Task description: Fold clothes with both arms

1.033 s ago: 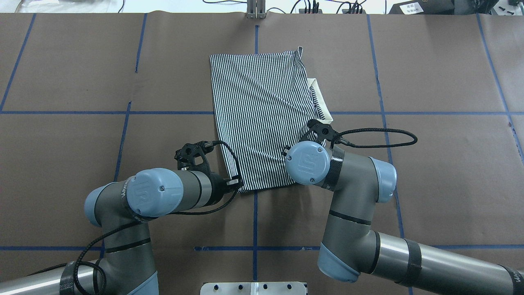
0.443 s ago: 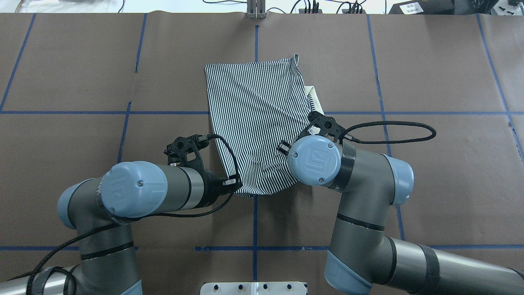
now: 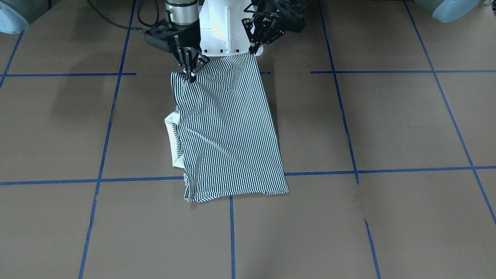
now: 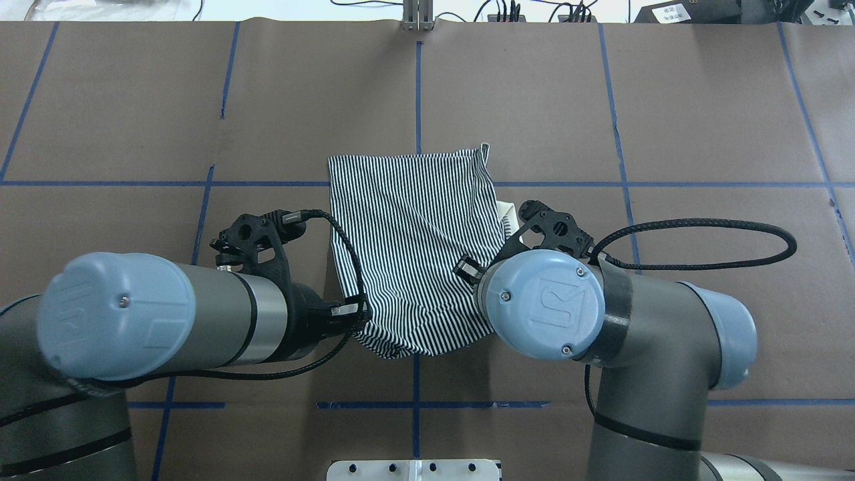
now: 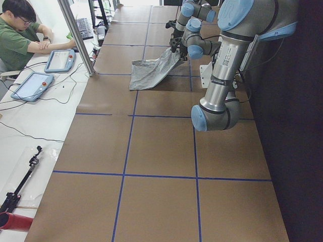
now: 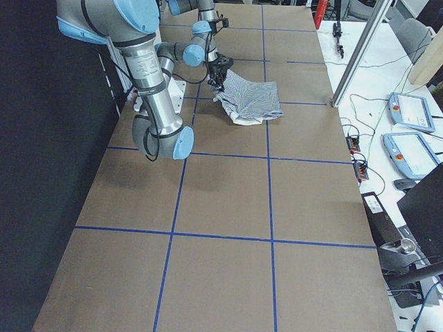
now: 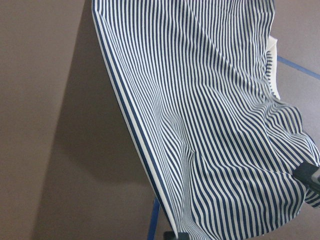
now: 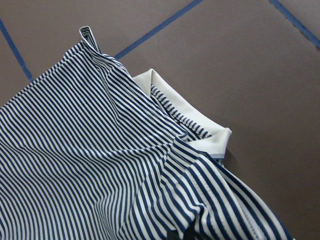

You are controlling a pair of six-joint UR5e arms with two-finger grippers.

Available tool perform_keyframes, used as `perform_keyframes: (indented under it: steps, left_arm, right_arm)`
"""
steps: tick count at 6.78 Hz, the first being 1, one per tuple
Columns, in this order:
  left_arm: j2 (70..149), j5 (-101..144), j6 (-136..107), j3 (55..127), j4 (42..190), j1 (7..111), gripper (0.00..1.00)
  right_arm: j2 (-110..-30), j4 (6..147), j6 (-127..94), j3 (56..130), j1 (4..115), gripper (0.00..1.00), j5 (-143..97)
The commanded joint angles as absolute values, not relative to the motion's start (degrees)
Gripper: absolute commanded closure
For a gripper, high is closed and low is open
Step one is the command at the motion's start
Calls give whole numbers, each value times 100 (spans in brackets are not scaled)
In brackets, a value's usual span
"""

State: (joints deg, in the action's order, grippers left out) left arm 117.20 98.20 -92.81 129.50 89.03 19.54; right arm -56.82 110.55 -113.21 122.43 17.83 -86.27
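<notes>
The striped polo shirt (image 4: 414,240) lies folded into a narrow rectangle on the brown table, its far end flat and its near edge lifted off the surface. The cream collar (image 3: 170,128) pokes out on the right arm's side. In the front-facing view my right gripper (image 3: 191,76) is shut on one near corner of the shirt (image 3: 228,131). At the other near corner my left gripper (image 3: 252,51) is shut on the fabric. Overhead, both grippers are hidden under their wrists. Each wrist view shows striped cloth (image 7: 210,115) hanging close below, with the collar (image 8: 185,105) in the right one.
Blue tape lines (image 4: 417,80) grid the brown table. The white pedestal base (image 3: 223,27) stands just behind the lifted edge. A person (image 5: 20,35) sits at the table's far side with tablets (image 5: 33,85). Cables and a metal post (image 4: 417,13) line the far edge.
Both arms have drawn back toward the robot's base, dragging the shirt with them. Its far edge has slid less than half a grid square nearer.
</notes>
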Motion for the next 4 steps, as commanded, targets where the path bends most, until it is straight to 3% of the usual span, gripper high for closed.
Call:
perform_keyframes:
  steps: [1,4]
  left_arm:
    - [11786,9826,-9203,13054,8437,1977,100]
    - [12347,9844,-8553,11905,8472,2819,100]
  right_arm:
    - [-5556,11206,-11339,12219,1679,100,-8613]
    - [-4880,10551,-10908,10983,2450,100,-8631]
